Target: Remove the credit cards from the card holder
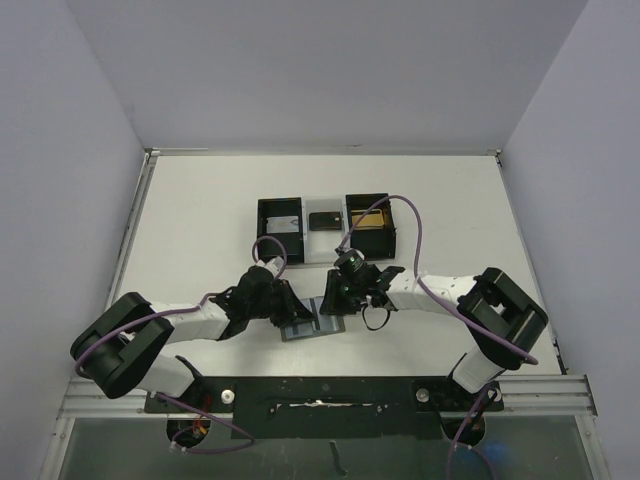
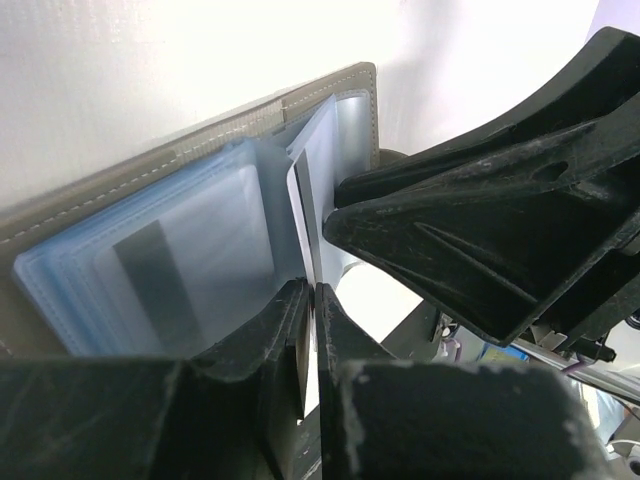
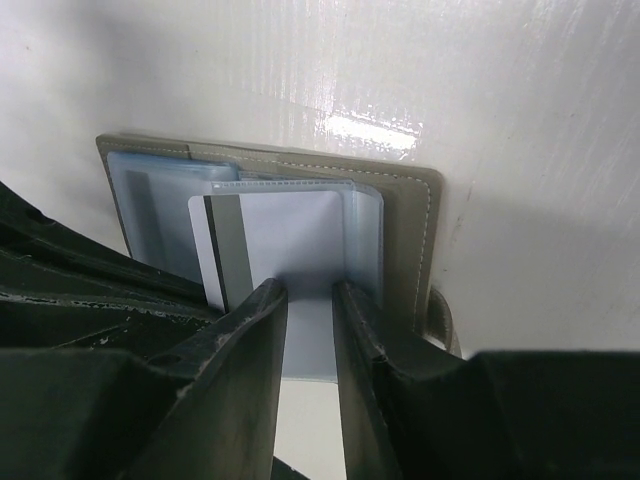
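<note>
The grey card holder lies open on the white table between my two grippers. Its stitched edge frames pale blue pocket leaves. In the right wrist view a whitish credit card with a grey stripe sticks partly out of the holder's right pocket. My right gripper stands over that card, open, with a narrow gap between its fingers. My left gripper is shut on the edge of the same card. The left gripper and right gripper almost touch.
A black three-compartment tray stands behind the holder, with a dark thing in its middle part and a yellowish one on the right. The right gripper's black finger fills the right side of the left wrist view.
</note>
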